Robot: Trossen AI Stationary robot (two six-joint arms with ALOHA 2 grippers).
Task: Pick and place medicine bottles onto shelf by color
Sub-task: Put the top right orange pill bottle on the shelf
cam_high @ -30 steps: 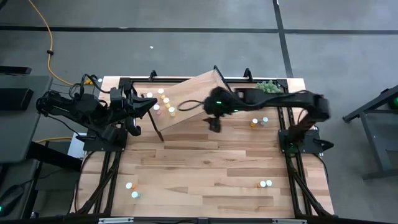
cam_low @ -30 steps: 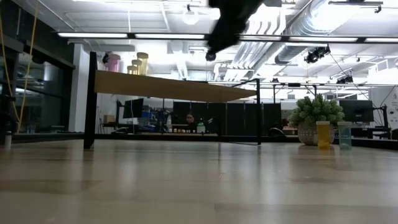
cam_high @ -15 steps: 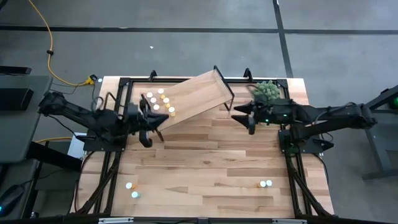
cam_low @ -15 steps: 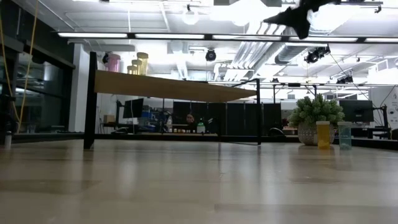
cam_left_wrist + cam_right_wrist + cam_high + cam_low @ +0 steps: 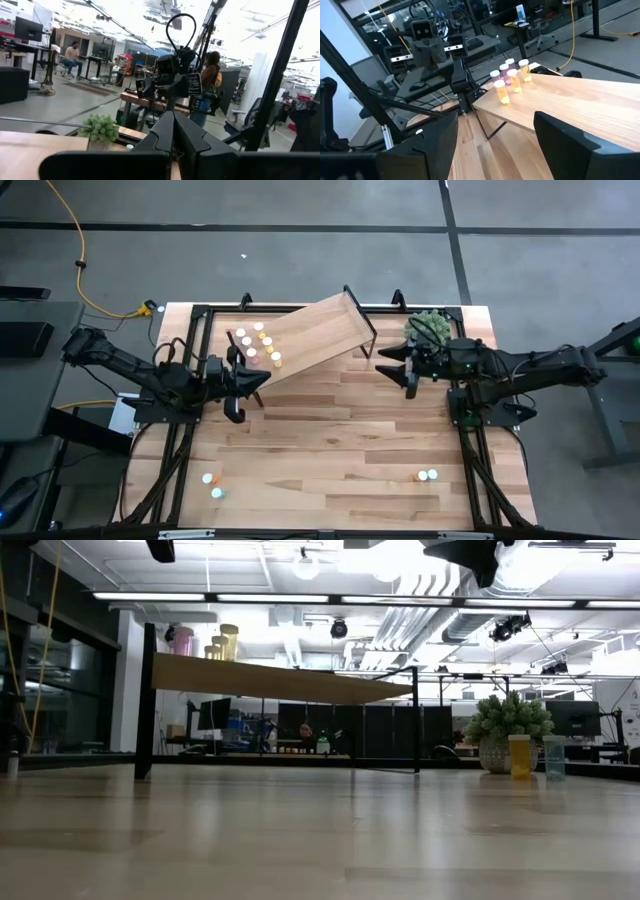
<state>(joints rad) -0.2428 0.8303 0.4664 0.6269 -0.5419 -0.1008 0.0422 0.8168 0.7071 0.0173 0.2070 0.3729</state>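
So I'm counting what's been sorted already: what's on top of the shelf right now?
A cluster of about six bottles stands at one end of the shelf, yellow, orange and pink. The rest of its top is bare. The left gripper hides its near left corner from above.

From above, the bottles (image 5: 258, 342) on the shelf (image 5: 310, 340) are too small for their colours to be sorted with certainty, as are the pairs near the table's (image 5: 340, 450) front corners (image 5: 212, 484) and (image 5: 427, 475). The plant (image 5: 424, 326) at the far right corner is partly covered by the right arm. In the low view both arms are cut off by the top edge, and the shelf plank hides the lower parts of the bottles on it. In the left wrist view, the left gripper's (image 5: 172, 131) fingers hide the table ahead.
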